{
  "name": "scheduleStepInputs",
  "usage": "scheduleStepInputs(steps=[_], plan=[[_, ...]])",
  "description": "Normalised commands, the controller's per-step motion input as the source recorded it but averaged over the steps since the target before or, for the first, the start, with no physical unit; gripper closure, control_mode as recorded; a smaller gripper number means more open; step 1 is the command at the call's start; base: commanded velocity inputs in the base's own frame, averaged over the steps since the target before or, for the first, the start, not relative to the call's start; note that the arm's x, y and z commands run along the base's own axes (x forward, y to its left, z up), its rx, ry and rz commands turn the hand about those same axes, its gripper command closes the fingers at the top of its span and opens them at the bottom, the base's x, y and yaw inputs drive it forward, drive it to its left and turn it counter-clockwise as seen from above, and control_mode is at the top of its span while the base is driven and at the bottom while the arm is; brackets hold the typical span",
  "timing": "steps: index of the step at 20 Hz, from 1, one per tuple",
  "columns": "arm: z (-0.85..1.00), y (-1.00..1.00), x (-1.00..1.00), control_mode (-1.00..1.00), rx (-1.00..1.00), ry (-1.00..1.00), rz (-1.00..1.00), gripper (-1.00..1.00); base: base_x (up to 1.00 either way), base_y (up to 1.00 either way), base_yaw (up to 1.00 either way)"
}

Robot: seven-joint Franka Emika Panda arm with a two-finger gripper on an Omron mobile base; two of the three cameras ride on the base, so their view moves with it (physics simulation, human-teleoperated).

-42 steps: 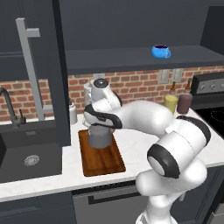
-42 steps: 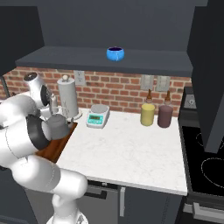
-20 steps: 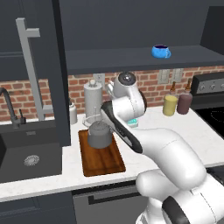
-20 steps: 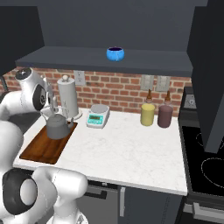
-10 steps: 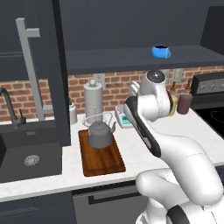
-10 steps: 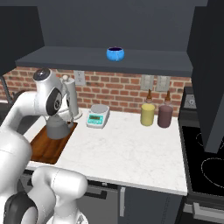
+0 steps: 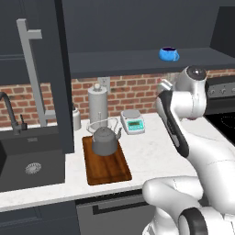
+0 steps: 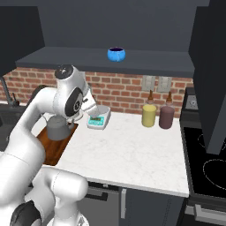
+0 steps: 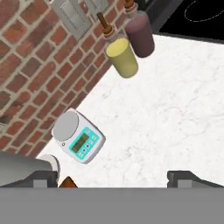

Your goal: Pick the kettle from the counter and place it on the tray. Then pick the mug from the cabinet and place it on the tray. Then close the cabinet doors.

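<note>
Left base view: kettle (image 7: 105, 140) sits at tray's (image 7: 108, 171) far edge.

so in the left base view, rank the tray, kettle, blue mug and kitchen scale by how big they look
1. tray
2. kettle
3. kitchen scale, though it sits farther back than the kettle
4. blue mug, smallest, but also farthest away on the cabinet shelf

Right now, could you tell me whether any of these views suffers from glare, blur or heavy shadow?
Left base view: even light, the kettle casts no visible shadow on the tray. Right base view: the cabinet interior is dim, yet the mug reads clearly. Hand view: slightly soft, no glare on the counter.
</note>
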Motion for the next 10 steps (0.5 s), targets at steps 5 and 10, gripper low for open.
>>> scheduleStepInputs(steps=[5, 10], plan=[[0.50, -0.82, 0.00, -1.00, -0.21, -0.10, 0.23, -1.00, 0.00, 0.00, 0.00], [0.54, -0.70, 0.00, -1.00, -0.27, -0.17, 0.28, -1.00, 0.00, 0.00, 0.00]])
